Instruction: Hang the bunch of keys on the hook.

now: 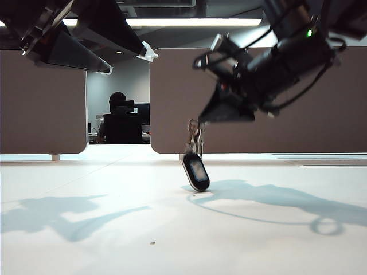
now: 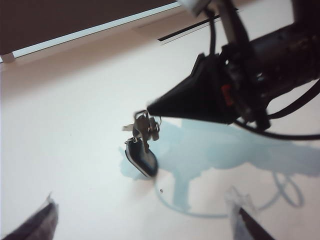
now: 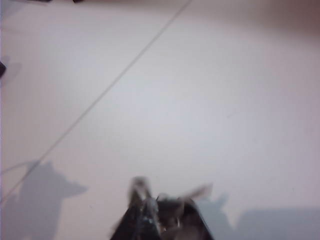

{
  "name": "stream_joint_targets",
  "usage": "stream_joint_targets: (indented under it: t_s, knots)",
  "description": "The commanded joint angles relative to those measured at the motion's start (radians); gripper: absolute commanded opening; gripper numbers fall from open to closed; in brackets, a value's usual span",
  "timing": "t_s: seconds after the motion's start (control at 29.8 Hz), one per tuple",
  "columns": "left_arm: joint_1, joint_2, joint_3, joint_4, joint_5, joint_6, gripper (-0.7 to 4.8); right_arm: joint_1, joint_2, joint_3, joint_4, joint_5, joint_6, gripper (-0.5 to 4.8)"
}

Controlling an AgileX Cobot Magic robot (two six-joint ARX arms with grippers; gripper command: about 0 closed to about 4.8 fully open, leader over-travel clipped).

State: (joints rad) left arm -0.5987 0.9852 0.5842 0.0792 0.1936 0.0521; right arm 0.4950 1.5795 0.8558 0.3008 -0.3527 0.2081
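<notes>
Exterior view: we see the right gripper clenched on the keys, fob dangling at table centre. The left gripper, at 10 o'clock, gapes empty. The right wrist view shows mostly bare table, with blurred metal at the bottom edge.

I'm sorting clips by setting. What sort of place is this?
Probably an open-plan office: brown partitions, ceiling strip lights, and a person seated at a desk behind the white table.

White table, brown partition panels behind, w/ a seated person in the gap.
</notes>
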Motion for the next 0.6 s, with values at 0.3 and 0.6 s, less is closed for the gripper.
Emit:
stream_joint_targets:
  t_s: [0.3, 0.6]
  knots:
    - [-0.001, -0.004, 0.007, 0.089, 0.011, -0.008, 4.79, 0.001, -0.188, 0.005, 0.02, 0.02, -0.004, -0.06]
    - [-0.001, -0.009, 0.08, 0.162, 0.032, -0.068, 4.79, -0.047, -0.272, 0.147, -0.151, 0.104, -0.067, -0.05]
